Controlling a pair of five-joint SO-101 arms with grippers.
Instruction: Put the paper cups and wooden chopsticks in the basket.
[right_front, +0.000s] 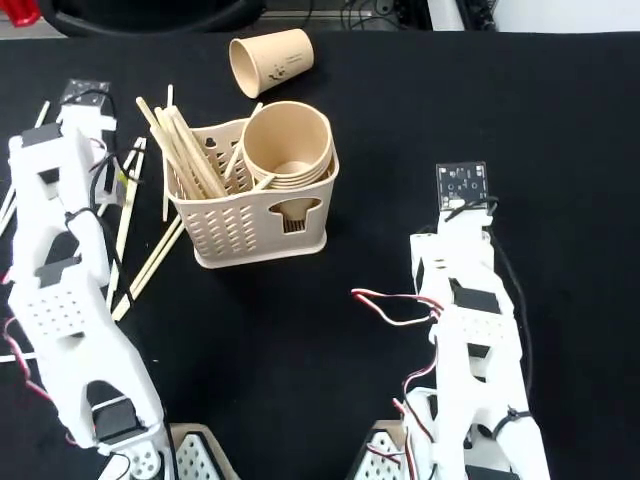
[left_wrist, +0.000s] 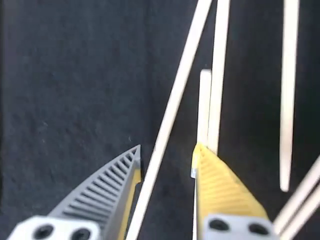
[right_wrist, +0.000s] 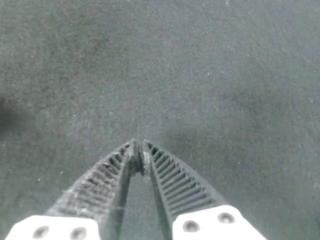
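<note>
Black desk (right_front: 560, 100) carries the basket (right_front: 255, 225), which we see holding stacked cups (right_front: 288, 145) and chopsticks (right_front: 185, 150). 1 cup (right_front: 270, 60) on the far side and loose chopsticks (right_front: 150, 265) on the left are not yet in. Our left end effector (left_wrist: 167, 148) is released astride 1 of them, and our right end effector (right_wrist: 139, 145) is clenched, empty.

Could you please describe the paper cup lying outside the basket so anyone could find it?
Find the beige slotted basket on the black table. Beyond it, near the table's far edge, is a paper cup. Unlike the stacked cups upright in the basket, it lies on its side.
</note>
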